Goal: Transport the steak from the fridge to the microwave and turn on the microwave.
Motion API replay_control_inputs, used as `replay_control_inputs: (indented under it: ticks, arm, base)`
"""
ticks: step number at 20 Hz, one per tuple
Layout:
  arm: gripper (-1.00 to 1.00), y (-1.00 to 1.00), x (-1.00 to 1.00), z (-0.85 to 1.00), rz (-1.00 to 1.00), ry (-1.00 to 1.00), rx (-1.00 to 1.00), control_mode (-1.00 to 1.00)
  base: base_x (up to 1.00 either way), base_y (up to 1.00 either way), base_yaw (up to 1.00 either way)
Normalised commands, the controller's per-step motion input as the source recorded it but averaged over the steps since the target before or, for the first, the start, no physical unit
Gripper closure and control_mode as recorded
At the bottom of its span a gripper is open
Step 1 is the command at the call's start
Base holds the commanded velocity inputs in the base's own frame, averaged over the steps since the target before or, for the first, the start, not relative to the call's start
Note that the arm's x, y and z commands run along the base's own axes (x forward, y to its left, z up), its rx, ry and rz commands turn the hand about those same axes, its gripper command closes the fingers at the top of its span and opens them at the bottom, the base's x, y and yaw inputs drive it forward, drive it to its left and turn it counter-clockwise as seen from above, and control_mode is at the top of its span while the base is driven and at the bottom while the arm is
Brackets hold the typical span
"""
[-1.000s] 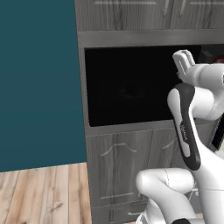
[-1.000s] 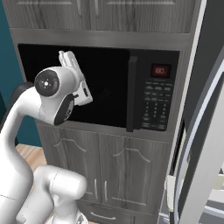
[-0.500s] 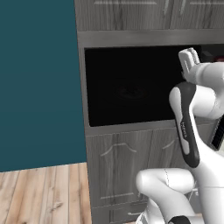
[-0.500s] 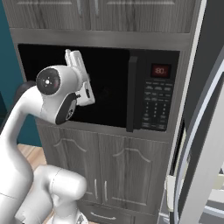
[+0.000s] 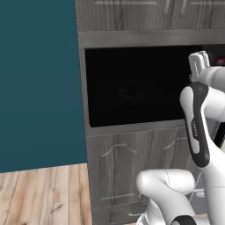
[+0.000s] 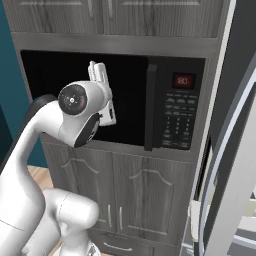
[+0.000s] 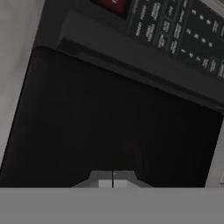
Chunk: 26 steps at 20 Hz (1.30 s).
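Observation:
The black microwave (image 6: 125,100) sits built into grey wood-grain cabinets, its dark glass door (image 5: 132,88) closed. Right of the glass are the thick vertical handle (image 6: 150,110), the keypad (image 6: 180,120) and a small red display (image 6: 183,80). My gripper (image 7: 113,179) is shut with nothing between its fingertips and faces the glass from close up. From the base it shows as a white hand (image 6: 97,72) in front of the door's upper middle (image 5: 198,61). The steak is hidden. The fridge (image 6: 240,115) stands at the far right, its curved silver handle showing.
Grey cabinet doors (image 6: 125,195) lie below the microwave and more above it. A teal wall (image 5: 39,83) and wooden floor (image 5: 39,193) are to the left. My own white arm (image 6: 40,150) rises close in front of the cabinets.
My hand has slid to the right across the microwave door, toward the handle side. The gripper has stayed shut and the door has not moved.

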Motion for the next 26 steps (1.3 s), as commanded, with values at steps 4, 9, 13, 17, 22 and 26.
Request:
replay_control_inputs:
  ticks: [4,9,13,17,22,26]
  arm:
    - [1.00,-0.19,-0.05,-0.23,0.00,0.00,0.11,-1.00]
    - [1.00,-0.22,-0.15,-0.16,0.00,0.00,0.10,-1.00]
    - [1.00,-0.24,-0.18,-0.16,-0.01,0.00,0.08,-1.00]
    - [1.00,-0.12,-0.17,-0.20,-0.03,0.00,0.03,-1.00]
    - [1.00,-0.08,-0.16,-0.15,-0.05,0.00,0.02,-1.00]
    - [1.00,-0.13,-0.17,-0.15,-0.05,0.00,0.03,-1.00]
  base:
    - [0.00,0.00,0.00]
    - [0.00,0.00,0.00]
    - [0.00,0.00,0.00]
    - [0.00,0.00,0.00]
    - [0.00,0.00,0.00]
    - [0.00,0.00,0.00]
